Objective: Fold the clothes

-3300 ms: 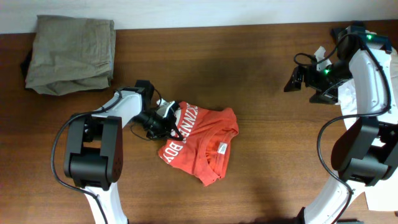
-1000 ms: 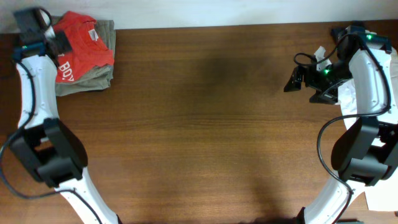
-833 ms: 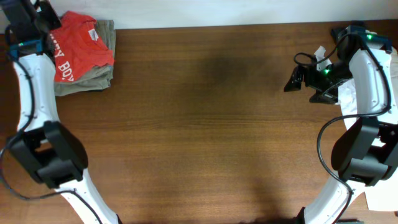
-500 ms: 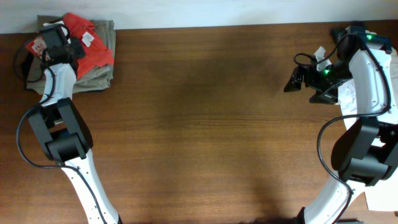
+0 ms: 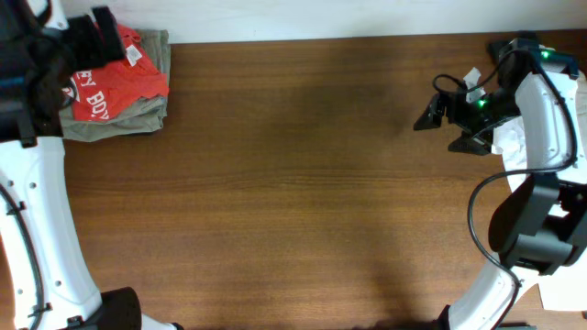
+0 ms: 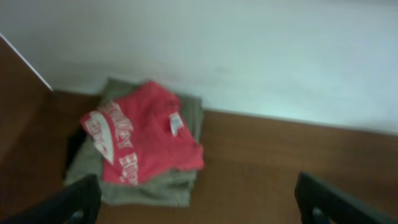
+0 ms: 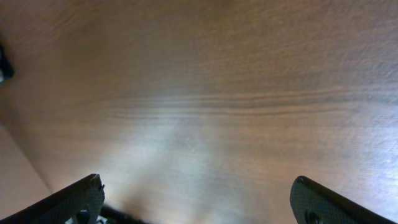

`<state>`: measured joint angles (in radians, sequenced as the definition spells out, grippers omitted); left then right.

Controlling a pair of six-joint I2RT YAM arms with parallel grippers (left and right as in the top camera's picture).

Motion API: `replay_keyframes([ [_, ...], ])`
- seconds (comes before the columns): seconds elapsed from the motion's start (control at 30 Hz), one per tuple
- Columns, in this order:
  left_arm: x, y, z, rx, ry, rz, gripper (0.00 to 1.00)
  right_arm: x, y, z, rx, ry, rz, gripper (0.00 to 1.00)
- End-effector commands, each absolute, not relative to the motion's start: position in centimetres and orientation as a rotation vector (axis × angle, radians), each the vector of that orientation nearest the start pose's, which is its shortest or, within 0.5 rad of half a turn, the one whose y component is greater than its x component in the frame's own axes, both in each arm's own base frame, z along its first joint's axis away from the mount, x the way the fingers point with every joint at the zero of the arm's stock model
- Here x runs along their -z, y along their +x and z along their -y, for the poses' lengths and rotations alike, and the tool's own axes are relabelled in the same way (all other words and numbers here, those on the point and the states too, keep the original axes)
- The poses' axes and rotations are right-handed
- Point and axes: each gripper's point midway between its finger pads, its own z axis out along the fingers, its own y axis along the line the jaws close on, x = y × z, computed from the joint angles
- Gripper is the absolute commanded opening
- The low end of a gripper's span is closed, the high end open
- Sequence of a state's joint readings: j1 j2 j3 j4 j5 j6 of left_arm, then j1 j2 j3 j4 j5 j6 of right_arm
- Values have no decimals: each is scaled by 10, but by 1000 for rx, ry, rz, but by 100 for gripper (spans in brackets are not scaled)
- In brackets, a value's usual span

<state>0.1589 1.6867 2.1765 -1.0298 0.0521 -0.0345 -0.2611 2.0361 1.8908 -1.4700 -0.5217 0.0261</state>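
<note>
The clothes, a red-orange T-shirt (image 5: 117, 84) with white lettering and a white neck label, lie folded on top of a folded olive garment (image 5: 138, 115) in the table's far left corner. In the left wrist view the T-shirt (image 6: 144, 140) lies ahead of and below my left gripper (image 6: 202, 204), which stands open and apart from it, with nothing between its fingers. My right gripper (image 5: 438, 128) hovers open over bare wood at the far right. Only the tabletop shows between the right gripper's (image 7: 202, 199) fingertips in the right wrist view.
The olive garment (image 6: 149, 190) sits against the white wall (image 6: 249, 56) at the table's back edge. White sheets (image 5: 509, 147) lie at the right edge under the right arm. Brown wood (image 5: 303, 183) fills the middle.
My left gripper has opened and let go of the T-shirt, which now rests on the olive pile, and the arm has drawn back and up. The right gripper has shifted slightly.
</note>
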Motion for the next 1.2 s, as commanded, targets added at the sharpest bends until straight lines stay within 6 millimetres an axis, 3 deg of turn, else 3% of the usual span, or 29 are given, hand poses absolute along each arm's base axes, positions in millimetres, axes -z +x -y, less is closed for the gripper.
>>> replay_keyframes([
  [0.0,-403,434,-50,18,-147,-2177,99,-222,371,12,-733,350,-2836,99],
  [0.03,-397,430,-49,20,-150,-2203,99,-255,353,16,-618,315,-2776,99],
  [0.13,-393,427,-49,22,-153,-2224,99,-312,307,34,-315,359,-2637,99],
  [0.2,-393,427,-49,22,-153,-2224,99,-358,263,46,-118,410,-2471,99],
  [0.23,-393,427,-49,22,-153,-2224,99,-375,236,38,-109,392,-2408,99],
  [0.3,-393,427,-49,22,-153,-2224,99,-394,209,31,-95,368,-2318,99],
  [0.43,-393,427,-49,22,-153,-2225,99,-416,172,21,-76,336,-2195,99],
  [0.53,-393,427,-49,22,-153,-2226,99,-418,169,18,-82,318,-2184,99],
  [0.7,-393,427,-49,22,-153,-2226,99,-421,164,-15,-147,53,-2176,99],
  [0.77,-393,427,-49,22,-153,-2226,99,-411,169,-16,-151,45,-2154,99],
  [0.8,-393,427,-49,22,-153,-2226,99,-398,173,-16,-151,45,-2153,99],
  [0.83,-393,427,-49,22,-153,-2226,99,-367,182,-17,-152,44,-2139,99],
  [1.03,-393,427,-49,22,-153,-2226,99,-247,220,-21,-180,26,-1923,99],
  [1.1,-393,427,-49,22,-153,-2226,99,-221,225,-26,-210,-1,-1846,99],
  [1.17,-393,427,-49,22,-153,-2226,99,-212,230,-30,-227,-23,-1777,99],
])
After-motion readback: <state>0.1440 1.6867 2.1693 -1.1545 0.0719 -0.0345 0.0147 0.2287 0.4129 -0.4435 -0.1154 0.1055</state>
